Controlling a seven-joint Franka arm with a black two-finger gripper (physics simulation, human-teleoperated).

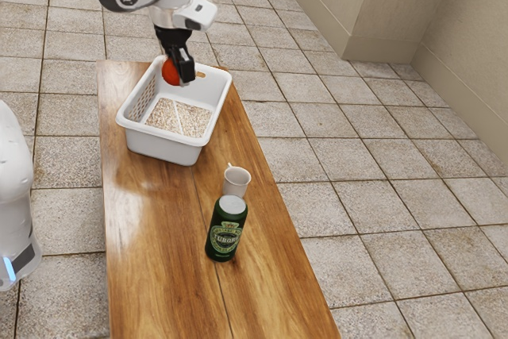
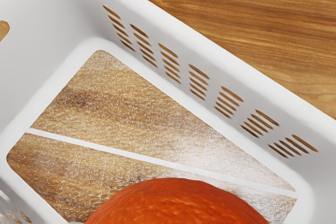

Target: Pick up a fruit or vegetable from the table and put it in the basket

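Wooden counter (image 1: 151, 260) over floor tiles (image 1: 397, 172). Got the orange (image 2: 178, 203) pinched in the claw (image 1: 178, 74), right over the basket (image 1: 163, 147). Looks firm and dimply, probably lightish, shouldn't slip much, might roll. Best gripped round the widest part, no crushing.

The pincer (image 1: 183, 77) hides part of the orange fruit (image 1: 170, 73); the wrist view's edge crops fruit and basket (image 1: 136, 127).

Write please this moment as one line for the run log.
gripper: holding orange fruit | fruit: over basket, not released | can and cup: on table, outside basket
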